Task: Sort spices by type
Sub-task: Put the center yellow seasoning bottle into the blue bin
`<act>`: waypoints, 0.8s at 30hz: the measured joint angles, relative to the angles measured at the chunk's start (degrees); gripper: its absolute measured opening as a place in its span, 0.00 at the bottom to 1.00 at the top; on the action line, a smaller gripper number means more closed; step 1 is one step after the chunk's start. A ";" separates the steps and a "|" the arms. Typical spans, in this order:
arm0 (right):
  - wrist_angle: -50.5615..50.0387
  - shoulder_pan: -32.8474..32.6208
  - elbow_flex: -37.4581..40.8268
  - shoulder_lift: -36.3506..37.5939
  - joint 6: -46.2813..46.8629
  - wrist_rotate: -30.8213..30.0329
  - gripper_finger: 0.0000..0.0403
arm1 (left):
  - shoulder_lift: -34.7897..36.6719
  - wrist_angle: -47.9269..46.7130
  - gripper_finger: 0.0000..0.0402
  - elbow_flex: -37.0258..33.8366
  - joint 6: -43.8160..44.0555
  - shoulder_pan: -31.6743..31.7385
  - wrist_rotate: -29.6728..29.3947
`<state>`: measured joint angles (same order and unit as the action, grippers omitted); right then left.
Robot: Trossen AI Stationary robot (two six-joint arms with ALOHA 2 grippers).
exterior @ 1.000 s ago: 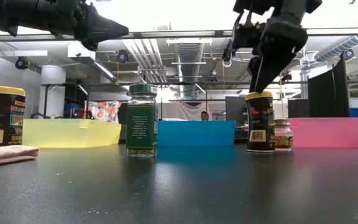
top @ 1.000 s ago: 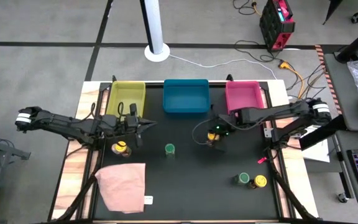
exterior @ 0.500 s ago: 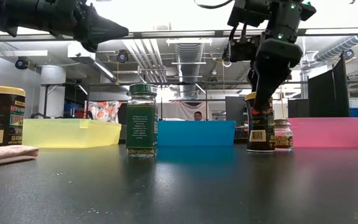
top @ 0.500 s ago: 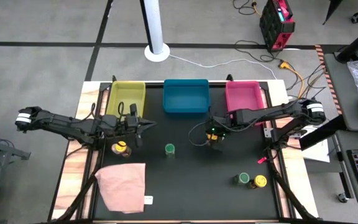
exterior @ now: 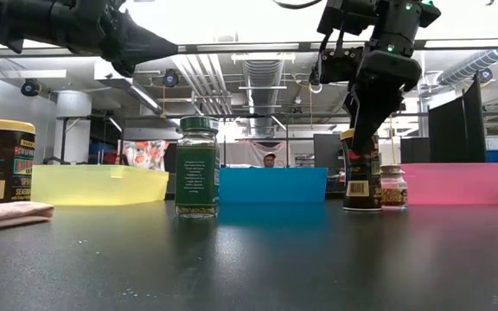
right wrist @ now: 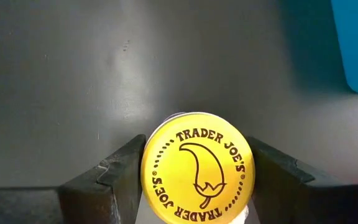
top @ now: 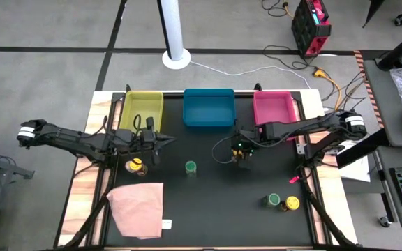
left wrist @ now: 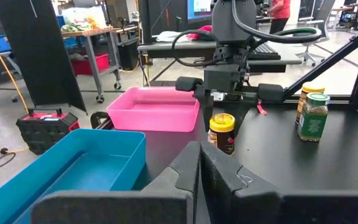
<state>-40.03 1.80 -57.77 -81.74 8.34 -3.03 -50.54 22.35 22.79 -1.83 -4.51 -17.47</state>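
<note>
Counting from the near edge of the black tabletop [top: 208,216], a green-lidded jar [top: 273,201] and a yellow-lidded jar [top: 292,203] stand just beside each other at the front right, with a pink cloth [top: 137,208] at the front left. Farther in, one green-lidded jar [top: 190,167] stands alone mid-table and one yellow-lidded jar [top: 137,166] sits near the cloth. The right pincer [top: 241,153] straddles a fifth jar, yellow lid [right wrist: 197,166] filling its wrist view, one finger [right wrist: 107,180] on each side, seemingly touching the lid, though contact is hard to confirm. In the low view a small pink-lidded jar [exterior: 393,187] shows just beside it, making six jars visible. The left pincer [top: 160,140] hangs above the table near the yellow bin, fingers pressed together. At the back stand three bins: yellow [top: 142,110], blue [top: 209,108], pink [top: 273,107].
</note>
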 joint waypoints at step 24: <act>-12.15 8.28 -46.13 -21.96 -12.83 -0.05 0.55 | 5.57 -4.32 0.00 4.36 -5.75 0.00 -1.62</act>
<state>-52.18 10.08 -103.91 -103.70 -4.49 -3.08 -44.97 18.03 27.14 -7.58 -4.51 -19.09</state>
